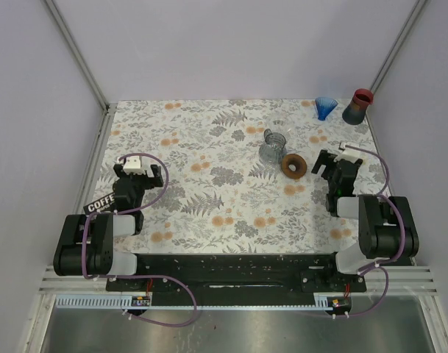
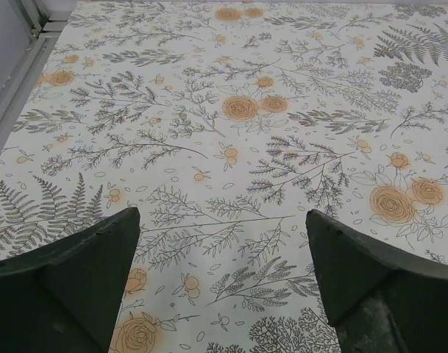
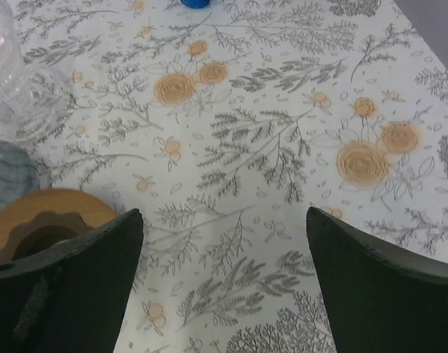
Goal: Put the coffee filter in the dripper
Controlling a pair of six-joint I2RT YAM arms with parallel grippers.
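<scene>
A clear glass dripper with a handle [image 1: 271,147] stands right of the table's middle, with a wooden ring [image 1: 293,165] touching its near right side. I cannot pick out a loose coffee filter. A black pack lettered "COFFE" [image 1: 100,201] lies by the left arm. My right gripper [image 1: 329,163] is open and empty just right of the ring. In the right wrist view [image 3: 224,272] the ring [image 3: 40,220] shows behind the left finger and the glass [image 3: 3,66] at the left edge. My left gripper [image 1: 139,170] [image 2: 222,272] is open and empty over bare floral cloth.
A blue fluted cone [image 1: 326,108] and a grey cup with a red rim [image 1: 358,107] stand at the far right corner. The blue cone also shows at the top of the right wrist view [image 3: 194,3]. White walls close the table's sides and back.
</scene>
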